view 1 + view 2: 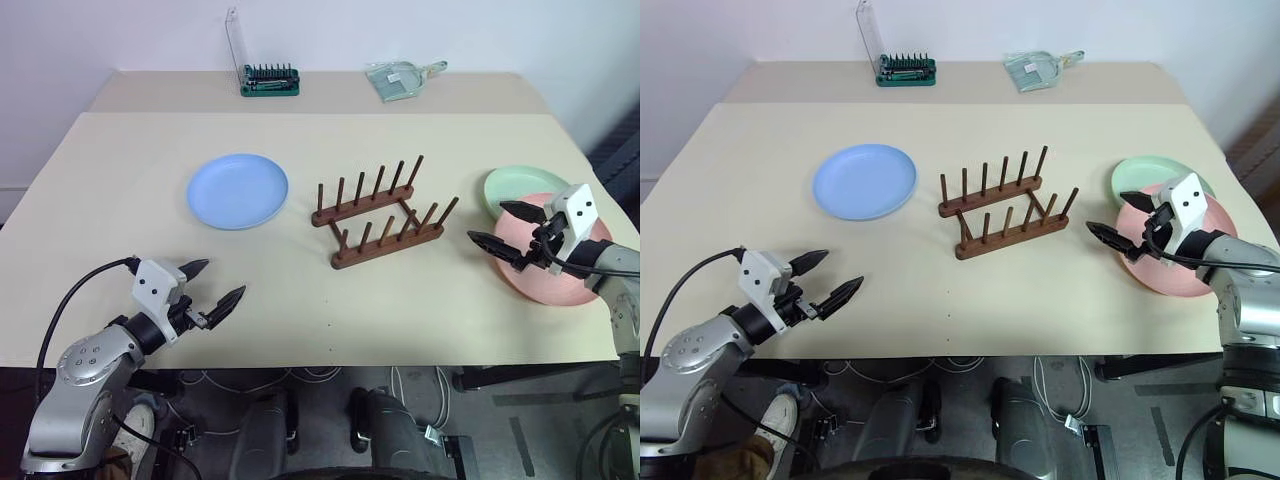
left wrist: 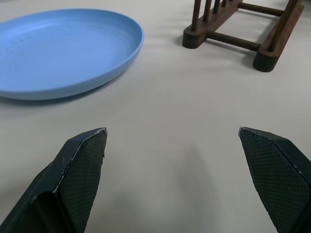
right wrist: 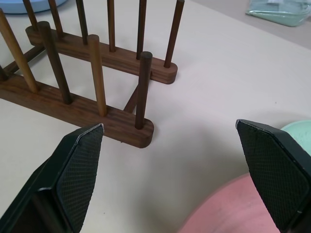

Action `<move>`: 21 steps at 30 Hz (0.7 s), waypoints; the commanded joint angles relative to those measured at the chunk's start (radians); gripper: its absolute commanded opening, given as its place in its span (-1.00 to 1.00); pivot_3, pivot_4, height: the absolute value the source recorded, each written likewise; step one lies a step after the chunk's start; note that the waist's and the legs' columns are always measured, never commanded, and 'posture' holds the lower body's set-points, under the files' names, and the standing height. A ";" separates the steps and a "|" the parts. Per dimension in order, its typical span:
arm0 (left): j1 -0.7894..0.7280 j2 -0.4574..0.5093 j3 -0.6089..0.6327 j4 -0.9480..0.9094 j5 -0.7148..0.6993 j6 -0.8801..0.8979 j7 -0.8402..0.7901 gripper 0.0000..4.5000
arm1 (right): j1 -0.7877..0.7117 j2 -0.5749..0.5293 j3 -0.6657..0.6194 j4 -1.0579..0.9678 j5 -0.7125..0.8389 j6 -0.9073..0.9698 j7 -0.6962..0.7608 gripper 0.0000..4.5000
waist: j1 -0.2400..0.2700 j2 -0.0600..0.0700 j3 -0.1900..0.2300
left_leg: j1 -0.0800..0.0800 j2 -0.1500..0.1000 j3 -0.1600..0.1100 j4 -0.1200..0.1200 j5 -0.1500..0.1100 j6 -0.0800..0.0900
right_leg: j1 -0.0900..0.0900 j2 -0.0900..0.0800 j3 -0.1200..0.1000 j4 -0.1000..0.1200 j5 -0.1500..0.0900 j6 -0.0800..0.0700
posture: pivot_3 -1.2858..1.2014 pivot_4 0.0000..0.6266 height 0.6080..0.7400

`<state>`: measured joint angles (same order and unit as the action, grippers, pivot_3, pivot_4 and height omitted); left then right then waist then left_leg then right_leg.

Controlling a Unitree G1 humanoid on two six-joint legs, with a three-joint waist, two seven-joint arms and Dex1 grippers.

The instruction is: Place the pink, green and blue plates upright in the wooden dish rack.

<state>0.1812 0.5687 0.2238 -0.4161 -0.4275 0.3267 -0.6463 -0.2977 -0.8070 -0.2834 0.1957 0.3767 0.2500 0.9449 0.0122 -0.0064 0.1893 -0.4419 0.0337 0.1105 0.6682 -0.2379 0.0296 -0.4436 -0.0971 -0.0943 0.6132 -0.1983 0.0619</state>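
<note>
The wooden dish rack point(image 1: 383, 212) stands empty in the middle of the table, also close up as the rack point(image 3: 87, 104) in the right wrist view. A blue plate point(image 1: 237, 190) lies flat to its left; the left wrist view has the same blue plate point(image 2: 63, 53). At the right, a pink plate point(image 1: 560, 265) lies partly over a green plate point(image 1: 520, 186). My right gripper point(image 1: 507, 226) is open, hovering over the pink plate's left edge. My left gripper point(image 1: 212, 283) is open above bare table, in front of the blue plate.
On the far table stand a green tray of screwdriver bits point(image 1: 269, 80) with its clear lid raised, and a pale green dustpan point(image 1: 400, 78). The table's front edge point(image 1: 320, 362) runs just below my left gripper.
</note>
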 commanded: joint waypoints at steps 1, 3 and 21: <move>-0.006 0.008 0.018 -0.048 -0.017 0.002 -0.002 1.00 | -0.001 0.002 -0.030 -0.036 0.017 -0.004 -0.017 0.98 | -0.001 0.000 0.000 | 0.000 0.000 0.000 0.000 0.000 0.000 | 0.000 0.000 0.000 0.000 0.000 0.000 | 0.03 -0.52 1.00; -0.012 0.007 0.017 -0.042 -0.016 0.001 -0.002 1.00 | 0.001 0.005 -0.029 -0.036 0.018 -0.005 -0.021 0.98 | -0.001 0.000 0.000 | 0.000 0.000 0.000 0.000 0.000 0.000 | 0.000 0.000 0.000 0.000 0.000 0.000 | 0.03 -0.52 1.00; -0.120 0.003 -0.124 0.024 0.012 0.020 -0.059 1.00 | 0.163 0.024 -0.058 -0.256 0.072 0.063 -0.073 0.98 | 0.000 0.000 0.000 | 0.000 0.000 0.000 0.000 0.000 0.000 | 0.000 0.000 0.000 0.000 0.000 0.000 | 0.03 -0.52 1.00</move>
<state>0.0839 0.5668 0.1268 -0.3934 -0.4238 0.3466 -0.6903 -0.1446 -0.7921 -0.3115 -0.0007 0.4200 0.3034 0.8815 0.0126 -0.0062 0.1892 -0.4419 0.0337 0.1103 0.6680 -0.2379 0.0298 -0.4435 -0.0969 -0.0943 0.6133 -0.1984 0.0620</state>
